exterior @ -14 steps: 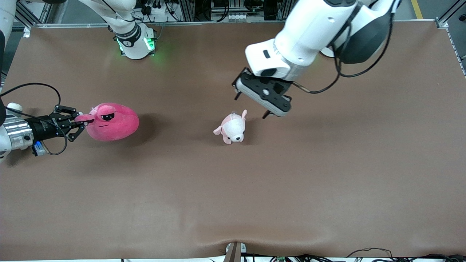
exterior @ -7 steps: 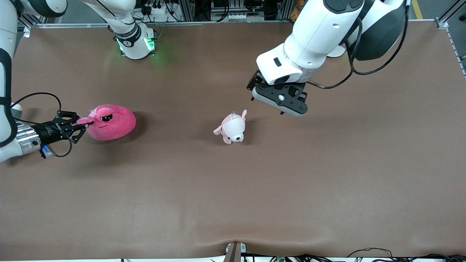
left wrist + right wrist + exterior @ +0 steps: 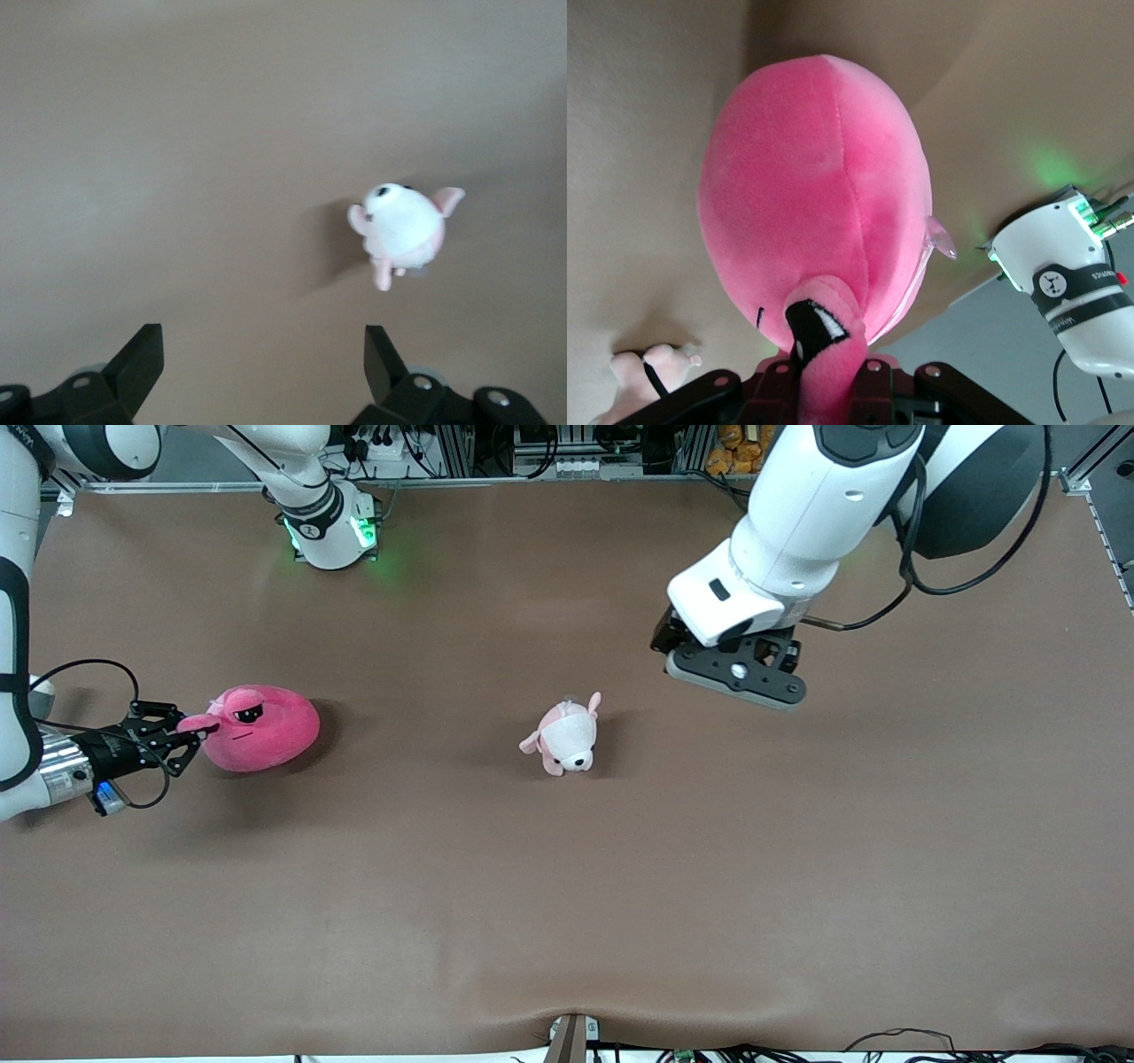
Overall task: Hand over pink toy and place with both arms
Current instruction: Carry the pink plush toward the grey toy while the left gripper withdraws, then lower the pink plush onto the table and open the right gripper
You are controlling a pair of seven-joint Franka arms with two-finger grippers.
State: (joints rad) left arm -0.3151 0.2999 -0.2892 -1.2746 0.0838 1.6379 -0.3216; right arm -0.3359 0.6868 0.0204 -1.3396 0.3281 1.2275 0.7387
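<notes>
The pink toy (image 3: 261, 729), a hot-pink blob plush with droopy black eyelids, sits at the right arm's end of the table. My right gripper (image 3: 190, 728) is shut on one of its stalk eyes. In the right wrist view the stalk eye (image 3: 833, 354) is pinched between the black jaws and the body (image 3: 819, 190) fills the middle. My left gripper (image 3: 733, 677) is up over the table toward the left arm's end. In the left wrist view its fingers (image 3: 142, 359) stand wide apart and empty.
A small pale pink-and-white puppy plush (image 3: 567, 737) lies near the table's middle; it also shows in the left wrist view (image 3: 403, 226). The right arm's green-lit base (image 3: 330, 530) stands at the table's edge farthest from the front camera. Brown mat (image 3: 620, 886) covers the table.
My right gripper has drawn the pink toy a little toward the right arm's end of the table. My left gripper has moved away from the puppy plush toward the left arm's end.
</notes>
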